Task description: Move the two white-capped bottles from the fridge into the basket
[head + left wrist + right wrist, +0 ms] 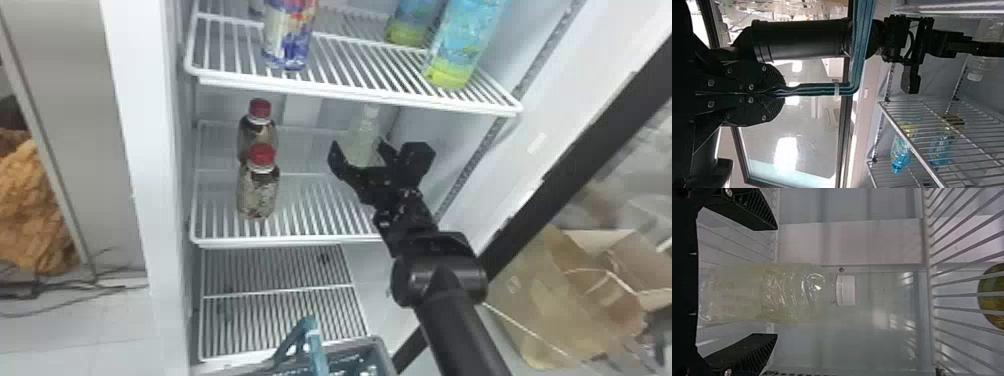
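In the head view my right gripper (358,145) stands open around a white-capped bottle (364,131) on the fridge's middle shelf. The right wrist view has the pale, see-through bottle (785,293) between the two spread fingers of the right gripper (777,282), its white cap beyond the tips. A gap separates the bottle from each fingertip. My left gripper (777,93) is shut on nothing. At the head view's bottom edge are the grey basket (382,350) and its raised handle (315,345).
Two red-capped bottles (258,192) stand on the left of the middle shelf. The shelf above (350,92) holds a patterned bottle (290,37) and two blue-green bottles (462,45). Wire racks lie below; the fridge wall (150,150) is at left, cardboard (565,300) at right.
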